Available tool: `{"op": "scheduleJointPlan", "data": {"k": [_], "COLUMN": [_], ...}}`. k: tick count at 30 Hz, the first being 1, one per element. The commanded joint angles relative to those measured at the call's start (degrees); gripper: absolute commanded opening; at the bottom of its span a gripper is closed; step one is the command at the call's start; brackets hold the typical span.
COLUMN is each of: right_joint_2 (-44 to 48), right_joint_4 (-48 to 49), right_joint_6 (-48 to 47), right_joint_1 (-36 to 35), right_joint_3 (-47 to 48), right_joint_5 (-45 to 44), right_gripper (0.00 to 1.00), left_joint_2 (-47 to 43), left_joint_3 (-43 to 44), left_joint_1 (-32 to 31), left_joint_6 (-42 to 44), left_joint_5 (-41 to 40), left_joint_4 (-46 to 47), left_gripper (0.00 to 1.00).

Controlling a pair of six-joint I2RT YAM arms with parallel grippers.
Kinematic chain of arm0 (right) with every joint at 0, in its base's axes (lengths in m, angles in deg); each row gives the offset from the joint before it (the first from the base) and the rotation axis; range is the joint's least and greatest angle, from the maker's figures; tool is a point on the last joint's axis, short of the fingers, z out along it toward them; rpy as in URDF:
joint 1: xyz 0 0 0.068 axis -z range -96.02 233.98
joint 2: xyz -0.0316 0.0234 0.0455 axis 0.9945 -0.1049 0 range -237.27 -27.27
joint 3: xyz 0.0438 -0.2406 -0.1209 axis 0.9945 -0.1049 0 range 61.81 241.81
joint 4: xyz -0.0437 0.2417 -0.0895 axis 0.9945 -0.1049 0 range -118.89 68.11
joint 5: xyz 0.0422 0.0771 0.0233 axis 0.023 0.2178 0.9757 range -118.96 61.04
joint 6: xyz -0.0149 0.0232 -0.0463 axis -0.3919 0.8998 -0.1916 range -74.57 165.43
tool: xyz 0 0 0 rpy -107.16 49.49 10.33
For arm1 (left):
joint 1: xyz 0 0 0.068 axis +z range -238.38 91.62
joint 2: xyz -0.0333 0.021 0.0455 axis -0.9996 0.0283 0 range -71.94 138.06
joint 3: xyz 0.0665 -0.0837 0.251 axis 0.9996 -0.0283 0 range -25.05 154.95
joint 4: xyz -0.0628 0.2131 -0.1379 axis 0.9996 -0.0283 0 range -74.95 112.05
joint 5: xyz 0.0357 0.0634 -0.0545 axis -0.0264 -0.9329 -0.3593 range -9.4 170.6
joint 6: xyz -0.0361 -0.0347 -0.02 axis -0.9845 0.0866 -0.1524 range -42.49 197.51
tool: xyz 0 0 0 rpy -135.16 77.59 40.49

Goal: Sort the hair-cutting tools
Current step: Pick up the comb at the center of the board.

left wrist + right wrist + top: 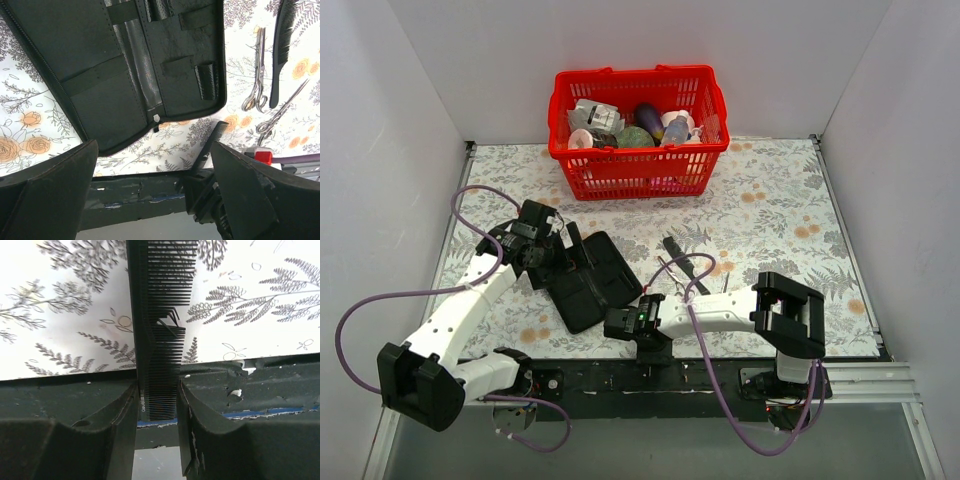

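My right gripper (157, 390) is shut on the end of a black comb (160, 325) that lies on the floral table and reaches over its near edge; the comb also shows in the left wrist view (212, 145). A second black comb (282, 45) lies further right, also seen in the top view (685, 250). Two silver scissors (257, 75) (280, 112) lie beside it. My left gripper (155, 190) is open and empty, hovering by the open black case (125, 65). In the top view it (560, 262) is over the case's left half.
A red plastic basket (640, 165) with bottles and packets stands at the back centre. The open case (590, 280) lies between the two arms. A black rail (250, 385) with blue tape runs along the table's near edge. White walls close in on both sides.
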State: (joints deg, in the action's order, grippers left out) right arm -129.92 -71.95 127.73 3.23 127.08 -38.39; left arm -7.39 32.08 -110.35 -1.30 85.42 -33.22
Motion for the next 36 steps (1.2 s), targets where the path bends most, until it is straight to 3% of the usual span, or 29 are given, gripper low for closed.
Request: {"op": "scheduleJointPlan", "data": {"k": [1,6,10,14,17,21,28,36], "right_joint_2": [-1.15,2.35,7.1,13.42,17.03,20.55,18.11,15.11], "right_joint_4": [-6.43,-11.63,-11.81,-9.44,-8.82,-9.35,-15.06,-15.68], "right_joint_6": [-3.1,-9.77,-21.46,-36.2,-43.34,-54.24,-60.23,-62.44], "right_joint_1": [-0.2,-2.74,-4.5,-5.64,-5.65,-5.73,-5.65,-5.38], "right_joint_3": [5.03,9.08,9.96,10.05,12.06,16.54,25.15,28.59], "right_joint_5": [-6.56,-13.68,-15.27,-10.71,-6.5,-0.95,-1.64,-5.51], "right_gripper": [0.24,0.23,0.24,0.25,0.25,0.27,0.27,0.26], "left_joint_2": [0.39,0.75,2.68,5.49,6.11,4.71,1.63,-1.53], "left_joint_3": [2.46,4.57,6.59,8.53,8.27,6.52,3.44,2.55], "left_joint_1": [-0.08,-0.17,-0.17,-0.17,-0.43,-0.35,-0.52,-0.52], "left_joint_6": [1.11,3.83,6.73,11.21,12.36,11.66,9.72,7.44], "left_joint_5": [-1.66,-1.22,4.13,17.11,19.34,29.15,44.29,51.25], "left_joint_4": [0.42,0.77,1.3,2.18,3.49,7.18,12.64,12.2], "left_gripper": [0.98,0.98,0.98,0.98,0.98,0.98,0.97,0.86]}}
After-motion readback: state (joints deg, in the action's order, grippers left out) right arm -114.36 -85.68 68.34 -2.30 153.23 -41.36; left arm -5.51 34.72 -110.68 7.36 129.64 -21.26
